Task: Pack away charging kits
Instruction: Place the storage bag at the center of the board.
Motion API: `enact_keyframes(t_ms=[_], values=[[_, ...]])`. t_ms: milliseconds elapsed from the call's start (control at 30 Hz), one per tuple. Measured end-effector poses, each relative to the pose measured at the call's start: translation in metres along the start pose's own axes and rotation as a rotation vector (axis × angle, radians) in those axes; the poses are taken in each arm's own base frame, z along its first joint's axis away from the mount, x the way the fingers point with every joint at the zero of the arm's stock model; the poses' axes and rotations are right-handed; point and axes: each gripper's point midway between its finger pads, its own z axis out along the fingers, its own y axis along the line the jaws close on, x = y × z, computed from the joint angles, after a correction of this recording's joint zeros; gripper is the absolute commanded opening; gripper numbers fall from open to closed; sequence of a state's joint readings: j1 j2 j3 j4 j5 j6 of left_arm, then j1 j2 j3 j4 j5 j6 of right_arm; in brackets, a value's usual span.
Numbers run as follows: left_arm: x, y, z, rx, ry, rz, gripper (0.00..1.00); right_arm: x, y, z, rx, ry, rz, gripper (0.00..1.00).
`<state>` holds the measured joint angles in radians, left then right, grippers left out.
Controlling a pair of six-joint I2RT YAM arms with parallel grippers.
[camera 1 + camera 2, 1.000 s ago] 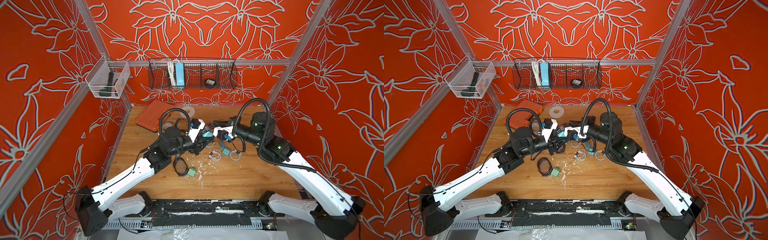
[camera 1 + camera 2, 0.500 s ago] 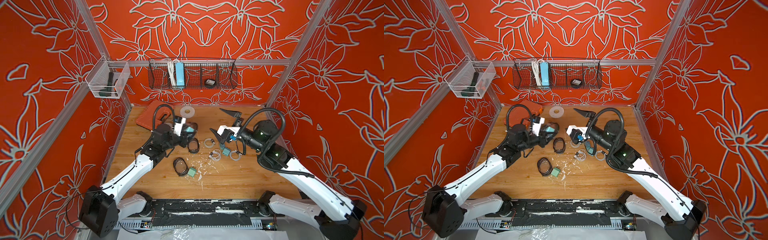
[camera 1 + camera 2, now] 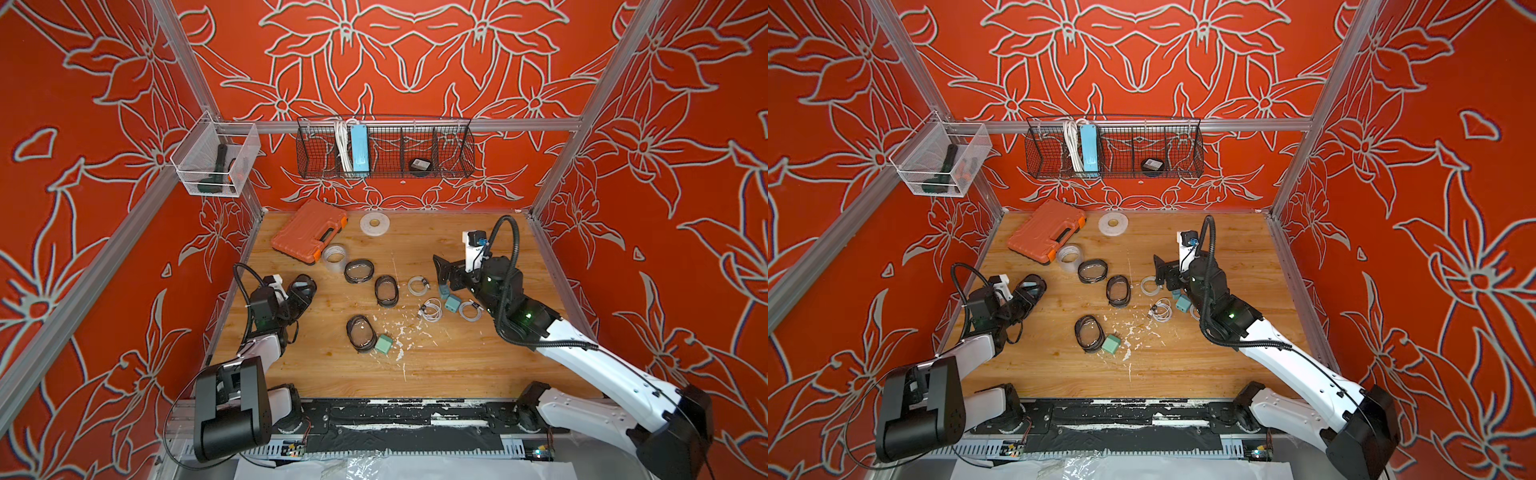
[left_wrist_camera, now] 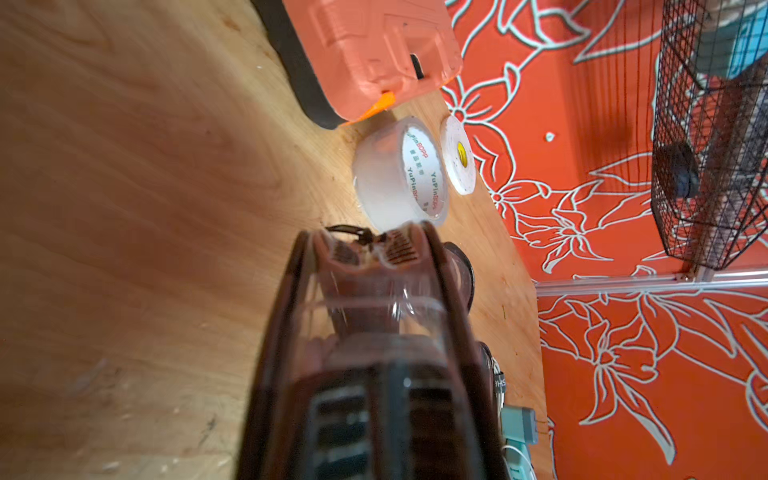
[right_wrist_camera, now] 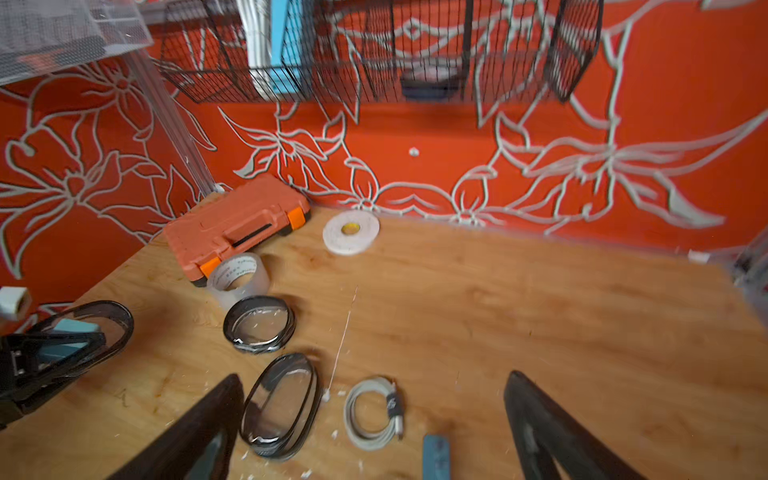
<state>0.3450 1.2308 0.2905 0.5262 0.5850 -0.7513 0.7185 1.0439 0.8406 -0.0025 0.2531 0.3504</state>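
Note:
My left gripper [image 3: 300,291] is shut on an oval black-rimmed pouch [image 4: 365,316] with a clear top. It holds the pouch low over the table's left side, and a teal plug adapter [image 5: 70,332] shows inside it. My right gripper [image 5: 374,419] stands wide open and empty above a coiled white cable [image 5: 372,411]. In both top views three more pouches [image 3: 358,271] [image 3: 1118,290] [image 3: 360,332] lie mid-table. Teal adapters [image 3: 383,344] [image 3: 451,304] and further cables [image 3: 431,309] [image 3: 469,311] lie around them.
An orange tool case [image 3: 309,230], a clear tape roll [image 3: 336,254] and a flat white tape roll [image 3: 374,223] lie at the back left. A wire basket [image 3: 453,149] holding a blue power strip [image 3: 358,147] hangs on the back wall. A clear bin [image 3: 195,174] hangs left.
The two grippers met mid-table a second ago. The left arm has drawn back left with the pouch. The right gripper has opened and drawn back right.

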Motion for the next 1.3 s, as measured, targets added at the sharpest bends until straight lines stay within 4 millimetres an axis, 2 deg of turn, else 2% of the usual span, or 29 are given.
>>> enact_keyframes(t_ms=[100, 300, 400, 433, 467, 500, 600, 700, 833, 967, 1167, 1300], values=[[0.001, 0.018, -0.002, -0.012, -0.011, -0.058, 0.0, 0.021, -0.002, 0.003, 0.008, 0.067, 0.113, 0.98], [0.025, 0.045, 0.005, -0.033, 0.059, -0.162, 0.02, 0.074, -0.015, 0.006, 0.065, 0.197, 0.207, 0.98], [0.029, 0.05, 0.007, -0.028, 0.073, -0.177, 0.41, 0.078, -0.017, 0.004, 0.078, 0.228, 0.184, 0.98], [0.028, 0.051, 0.008, -0.024, 0.073, -0.178, 0.61, 0.075, -0.018, 0.003, 0.083, 0.225, 0.179, 0.98], [0.028, 0.052, 0.009, -0.023, 0.074, -0.181, 0.95, 0.072, -0.018, 0.003, 0.086, 0.215, 0.173, 0.98], [0.026, 0.05, 0.009, -0.004, 0.073, -0.175, 0.99, 0.071, -0.018, 0.003, 0.086, 0.213, 0.167, 0.98], [0.015, 0.036, 0.006, 0.049, 0.045, -0.136, 0.99, 0.074, -0.019, 0.003, 0.096, 0.249, 0.131, 0.98], [0.009, 0.039, 0.001, 0.012, 0.018, -0.138, 0.99, 0.069, -0.015, 0.007, 0.099, 0.281, 0.107, 0.98], [-0.006, 0.05, -0.01, -0.143, -0.04, -0.168, 0.99, 0.072, -0.02, 0.001, 0.123, 0.312, 0.093, 0.98], [-0.021, 0.063, -0.034, -0.333, -0.133, -0.235, 0.99, 0.072, -0.03, -0.012, 0.158, 0.309, 0.094, 0.98], [-0.03, 0.064, -0.063, -0.439, -0.215, -0.21, 0.99, 0.074, -0.043, -0.023, 0.218, 0.316, 0.095, 0.98], [-0.028, 0.057, -0.059, -0.412, -0.165, -0.122, 0.99, 0.079, -0.047, -0.027, 0.23, 0.315, 0.098, 0.96]])
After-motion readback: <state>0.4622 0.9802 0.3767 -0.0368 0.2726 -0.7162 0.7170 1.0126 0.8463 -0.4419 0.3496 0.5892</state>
